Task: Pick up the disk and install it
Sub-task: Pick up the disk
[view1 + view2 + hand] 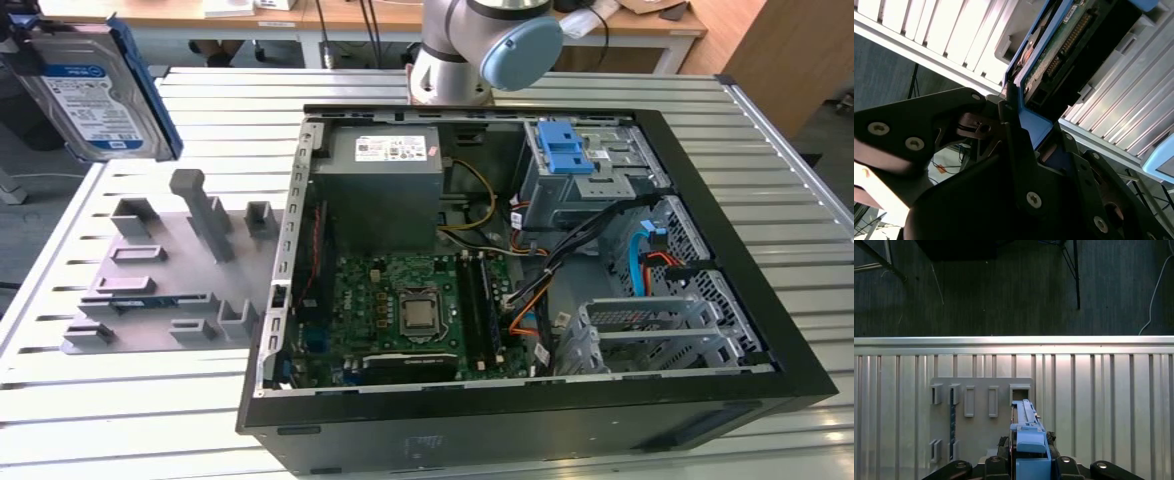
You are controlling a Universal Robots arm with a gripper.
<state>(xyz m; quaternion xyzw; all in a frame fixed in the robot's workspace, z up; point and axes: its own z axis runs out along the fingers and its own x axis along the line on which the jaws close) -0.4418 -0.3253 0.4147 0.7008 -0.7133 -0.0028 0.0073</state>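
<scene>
**Disk's up in the air, not in the case yet**

So the pincer (1029, 125) is clamped tight on the disk (94, 95), gripping it by the blue frame; you can see that in both wrist views. In the exterior view the disk hangs roughly upright, label toward the camera, way over at the upper left, clear of the slatted tabletop (120, 420). The grey rack (147, 290) with its slots sits on the tabletop below it. Just to the exterior view's right of the rack lies the open case (534, 395), motherboard showing, with the arm (461, 50) behind it. In the first wrist view the disk is edge-on over the rack.
</scene>
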